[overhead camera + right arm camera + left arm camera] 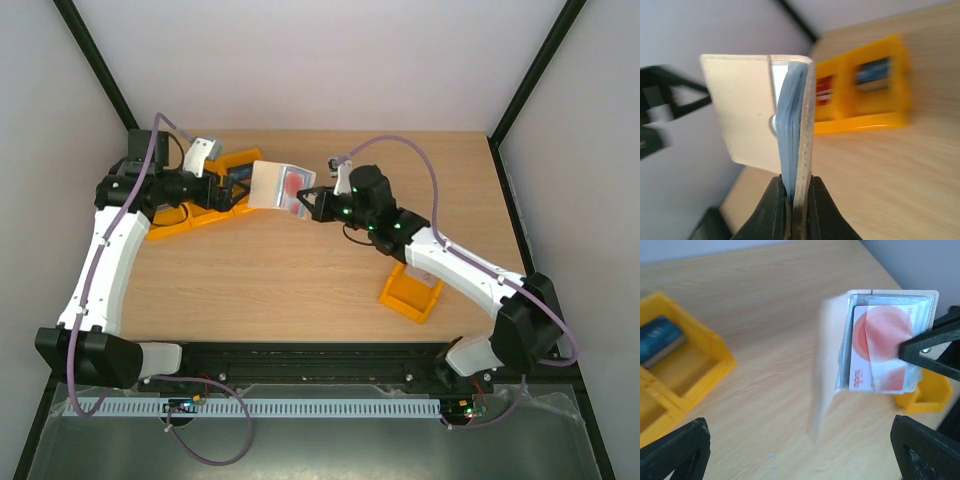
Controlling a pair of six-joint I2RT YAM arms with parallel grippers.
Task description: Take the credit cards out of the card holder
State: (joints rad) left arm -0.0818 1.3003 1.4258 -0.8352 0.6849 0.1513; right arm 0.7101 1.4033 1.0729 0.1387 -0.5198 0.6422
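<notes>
Card holder (745, 110): held open above the bench, sleeves exposed for access.
Right gripper (795, 197): clamped on its edge.
Left gripper (799, 432): apart, facing white card (858, 365).

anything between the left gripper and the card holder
Nothing: in the left wrist view, only bare table shows between the open left gripper and the card holder, which the right gripper holds.

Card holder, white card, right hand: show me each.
Card holder (830, 355), left wrist view, cream flap.
White card (860, 360), left wrist view, its left half.
Right hand (795, 200), right wrist view, between its fingertips.
</notes>
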